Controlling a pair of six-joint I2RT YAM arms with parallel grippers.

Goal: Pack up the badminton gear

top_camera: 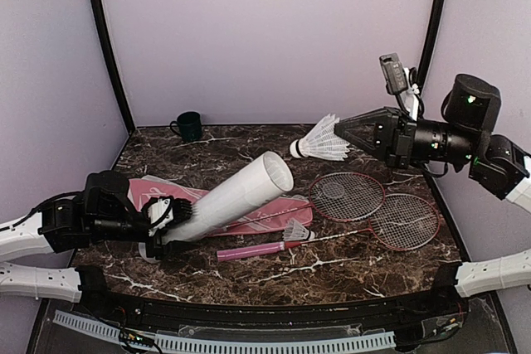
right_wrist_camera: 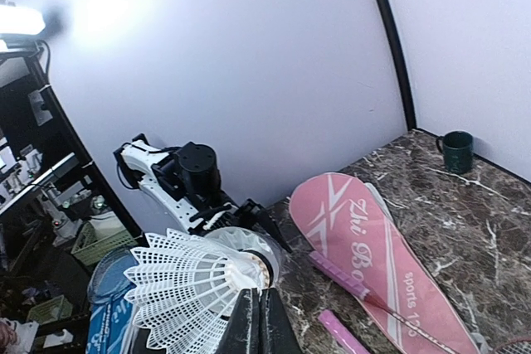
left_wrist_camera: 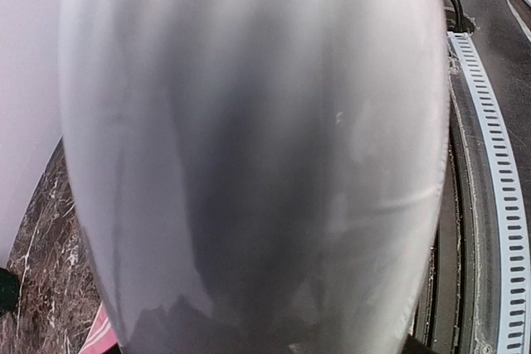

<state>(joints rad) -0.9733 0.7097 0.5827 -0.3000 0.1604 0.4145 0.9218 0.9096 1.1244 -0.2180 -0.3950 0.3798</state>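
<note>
White tube (top_camera: 232, 198), tilted mouth-up toward the right, sits clamped in the left jaws over the pink bag (right_wrist_camera: 373, 263), whose word "sports" reads only from the right wrist. Two rackets (top_camera: 347, 196) lie on the tabletop (top_camera: 332, 267) beyond; the right jaws pinch a shuttlecock (top_camera: 322, 140) aloft near the tube's mouth.

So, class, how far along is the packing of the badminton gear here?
Done: nothing visibly packed. In hand: the left end effector grips the long white tube, tilted, open end raised, inside hidden; the right end effector holds a white feather shuttlecock in the air near that opening. Left: a second white shuttlecock, two red-framed rackets and the pink racket-shaped bag lie on the dark marble table.
</note>
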